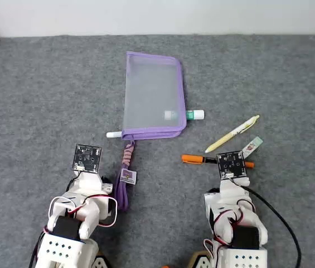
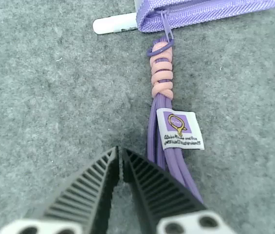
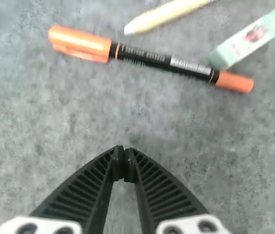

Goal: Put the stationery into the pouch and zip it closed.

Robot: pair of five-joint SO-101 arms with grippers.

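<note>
My right gripper (image 3: 123, 158), jaws pressed shut on nothing, hangs just short of the orange marker (image 3: 142, 56), while my left gripper (image 2: 119, 156), equally closed and empty, sits beside the pouch's purple strap (image 2: 169, 163). To start well, I judge the right jaws should open wide and take the marker mid-barrel, square across it, clear of the yellow pen (image 1: 232, 133) and mint eraser (image 1: 252, 147) nearby; the purple pouch (image 1: 151, 95) lies flat farther out. Grey carpet (image 1: 34, 100) covers the table, with a white wall (image 1: 146, 17) behind
</note>
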